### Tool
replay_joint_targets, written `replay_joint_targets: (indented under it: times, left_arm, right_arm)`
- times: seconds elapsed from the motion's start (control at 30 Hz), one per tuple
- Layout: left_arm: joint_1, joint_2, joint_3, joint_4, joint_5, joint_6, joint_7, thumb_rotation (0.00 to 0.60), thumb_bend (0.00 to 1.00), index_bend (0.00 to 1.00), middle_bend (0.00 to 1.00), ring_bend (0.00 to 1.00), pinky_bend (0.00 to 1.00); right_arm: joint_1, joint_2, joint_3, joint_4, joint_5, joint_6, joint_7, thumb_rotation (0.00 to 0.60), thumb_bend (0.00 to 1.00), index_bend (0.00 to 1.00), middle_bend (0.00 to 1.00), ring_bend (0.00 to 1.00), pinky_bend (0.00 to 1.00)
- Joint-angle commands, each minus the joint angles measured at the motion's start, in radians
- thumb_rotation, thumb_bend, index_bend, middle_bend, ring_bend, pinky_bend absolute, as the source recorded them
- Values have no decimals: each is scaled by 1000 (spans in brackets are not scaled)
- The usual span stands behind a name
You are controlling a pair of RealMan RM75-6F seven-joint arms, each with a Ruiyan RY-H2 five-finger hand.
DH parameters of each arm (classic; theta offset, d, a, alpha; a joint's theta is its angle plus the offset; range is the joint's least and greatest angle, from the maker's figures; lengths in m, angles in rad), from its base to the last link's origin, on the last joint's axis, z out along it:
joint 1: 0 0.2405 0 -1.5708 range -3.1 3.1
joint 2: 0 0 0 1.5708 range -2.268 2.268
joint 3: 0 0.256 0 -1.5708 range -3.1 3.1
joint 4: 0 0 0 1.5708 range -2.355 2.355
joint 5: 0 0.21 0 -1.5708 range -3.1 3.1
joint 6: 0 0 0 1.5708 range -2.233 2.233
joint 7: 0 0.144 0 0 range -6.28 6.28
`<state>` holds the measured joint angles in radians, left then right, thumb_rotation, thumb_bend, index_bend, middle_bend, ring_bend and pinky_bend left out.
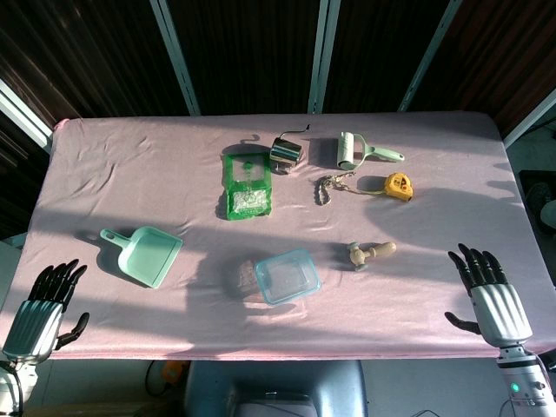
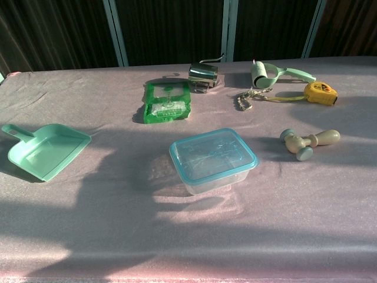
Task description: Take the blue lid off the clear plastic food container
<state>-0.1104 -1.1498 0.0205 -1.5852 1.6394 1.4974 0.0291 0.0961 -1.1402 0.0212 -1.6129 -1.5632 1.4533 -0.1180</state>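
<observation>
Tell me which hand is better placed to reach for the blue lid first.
Neither clearly: the left hand and right hand both hover open at the table's near corners, with the container and its blue lid roughly midway.

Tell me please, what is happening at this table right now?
Nothing is being handled yet. The left hand and the right hand hover open at the near corners of the pink table, holding nothing. The clear food container sits near the front middle with its blue lid still on. Around it lie a green dustpan, a wooden roller, a yellow tape measure and a green packet.
</observation>
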Motion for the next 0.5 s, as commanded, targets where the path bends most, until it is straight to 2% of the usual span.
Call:
replay_joint_targets:
  times: [0.03, 0.13, 0.3, 0.5]
  left_arm:
    - [-1, -20, 12, 22, 30, 4, -21, 600, 329, 0, 0, 0, 0]
    - [-28, -41, 23, 34, 75, -12, -76, 600, 313, 0, 0, 0, 0]
    - [-134, -145, 38, 77, 202, -59, -289, 600, 291, 0, 0, 0, 0]
    - [-256, -267, 15, 44, 167, -239, -327, 600, 290, 0, 0, 0, 0]
  right_arm:
    - [-1, -2, -3, 3, -2, -2, 2, 600, 125, 0, 0, 0, 0]
    - [0, -4, -5, 4, -3, -5, -2, 600, 126, 0, 0, 0, 0]
    - [19, -4, -3, -4, 4, -40, -20, 600, 125, 0, 0, 0, 0]
    - [58, 6, 5, -28, 14, -100, -27, 600, 126, 0, 0, 0, 0]
